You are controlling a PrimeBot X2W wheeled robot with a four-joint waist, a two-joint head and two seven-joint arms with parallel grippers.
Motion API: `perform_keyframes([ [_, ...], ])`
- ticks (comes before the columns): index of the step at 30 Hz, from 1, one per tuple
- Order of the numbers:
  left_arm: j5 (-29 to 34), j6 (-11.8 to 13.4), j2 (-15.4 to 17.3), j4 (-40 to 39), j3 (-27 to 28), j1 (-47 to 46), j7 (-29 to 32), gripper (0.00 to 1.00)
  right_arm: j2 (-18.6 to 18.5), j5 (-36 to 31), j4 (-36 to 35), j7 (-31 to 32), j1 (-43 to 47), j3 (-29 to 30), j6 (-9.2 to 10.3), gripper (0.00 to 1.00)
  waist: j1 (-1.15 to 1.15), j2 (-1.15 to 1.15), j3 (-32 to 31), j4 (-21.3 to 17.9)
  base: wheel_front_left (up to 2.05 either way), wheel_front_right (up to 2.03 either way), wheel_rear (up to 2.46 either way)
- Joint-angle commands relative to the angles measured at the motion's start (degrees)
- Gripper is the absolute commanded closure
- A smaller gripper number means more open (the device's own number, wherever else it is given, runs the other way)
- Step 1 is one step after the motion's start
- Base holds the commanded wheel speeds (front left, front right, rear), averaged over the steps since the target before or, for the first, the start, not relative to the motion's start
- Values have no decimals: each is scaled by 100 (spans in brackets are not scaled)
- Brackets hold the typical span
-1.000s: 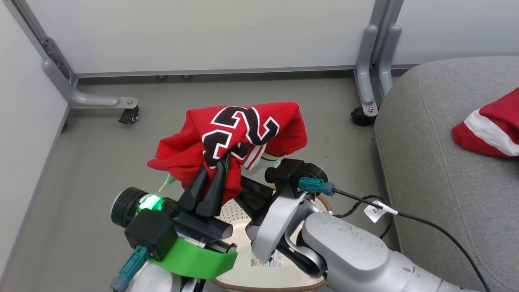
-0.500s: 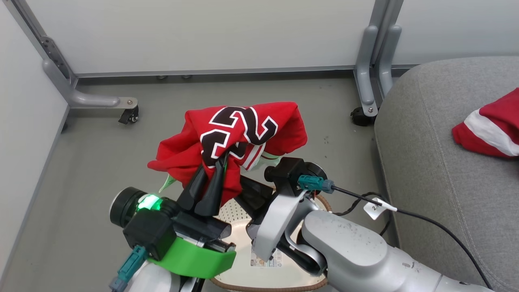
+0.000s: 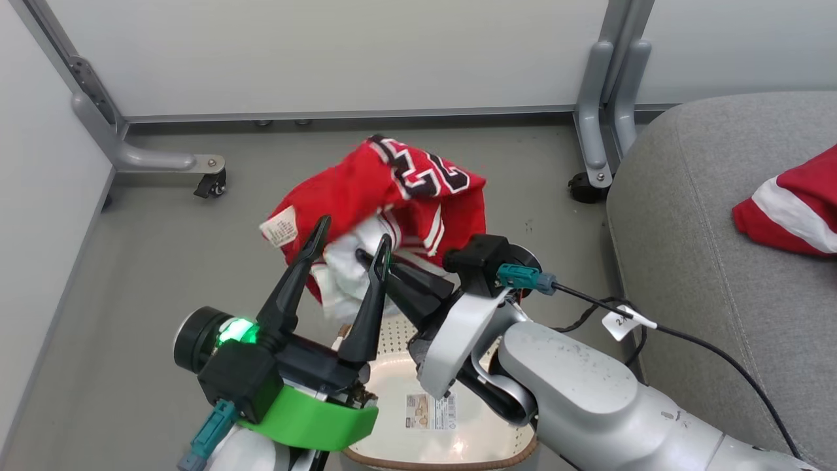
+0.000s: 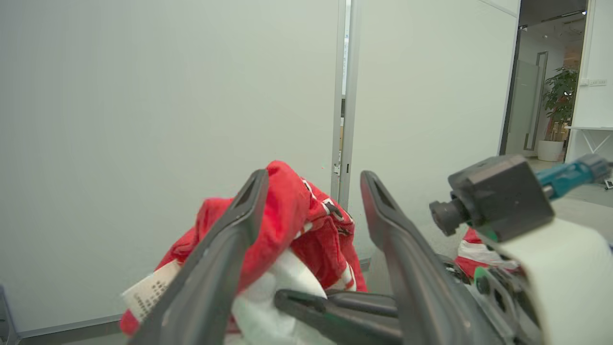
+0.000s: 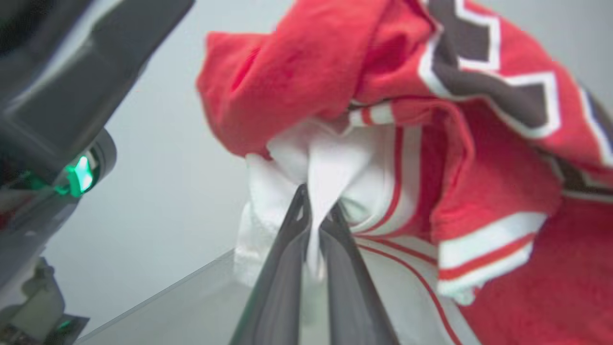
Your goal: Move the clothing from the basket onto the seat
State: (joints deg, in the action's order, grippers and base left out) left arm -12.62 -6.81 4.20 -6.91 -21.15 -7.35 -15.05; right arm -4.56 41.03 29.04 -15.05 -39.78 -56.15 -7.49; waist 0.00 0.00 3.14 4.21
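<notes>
A red jersey with black-and-white numerals (image 3: pixel 405 190) hangs above the cream basket (image 3: pixel 458 451). My right gripper (image 3: pixel 363 256) is shut on its white inner fabric (image 5: pixel 330 163), and the fingertips (image 5: pixel 300 211) pinch a fold. My left gripper (image 3: pixel 352 237) stands open just in front of the jersey, both fingers on the near side of the hanging cloth (image 4: pixel 292 215), which sits loose beyond them. A second red garment with a white band (image 3: pixel 791 209) lies on the grey seat (image 3: pixel 686 261) at the right. The basket's floor (image 3: pixel 399 399) shows bare between my arms.
White partition panels with grey wheeled feet (image 3: pixel 209 183) (image 3: pixel 585 186) close off the back and left. The grey floor (image 3: pixel 163 261) lies open to the left of the basket. A black cable with a tag (image 3: pixel 624 320) runs from my right wrist towards the seat.
My left gripper has opened and let go of the jersey. The right gripper now holds it by the white fabric. The jersey has swung up and back, with its white inside showing.
</notes>
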Motion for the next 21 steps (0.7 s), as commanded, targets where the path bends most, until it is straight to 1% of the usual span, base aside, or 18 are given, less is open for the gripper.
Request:
perform_keyframes([
  [1, 91, 12, 61, 21, -7, 108, -18, 0, -45, -76, -14, -16, -69, 62, 0, 100, 0, 0, 4, 7, 0, 0, 0],
  [6, 219, 5, 280, -15, -70, 245, 23, 0, -107, -164, 2, -17, -53, 230, -1, 100, 0, 0, 28, 48, 0, 0, 0],
  [11, 285, -23, 553, 61, -208, 450, 216, 0, -235, -260, 55, -17, 83, 403, 0, 100, 0, 0, 62, 96, 0, 0, 0],
  [14, 240, -28, 662, 136, -282, 579, 331, 0, -266, -297, 55, -17, 140, 463, 0, 100, 0, 0, 74, 90, 0, 0, 0],
  [21, 107, -38, 773, 414, -437, 779, 503, 0, -361, -388, 33, -17, 257, 581, 0, 100, 0, 0, 138, 48, 0, 0, 0],
])
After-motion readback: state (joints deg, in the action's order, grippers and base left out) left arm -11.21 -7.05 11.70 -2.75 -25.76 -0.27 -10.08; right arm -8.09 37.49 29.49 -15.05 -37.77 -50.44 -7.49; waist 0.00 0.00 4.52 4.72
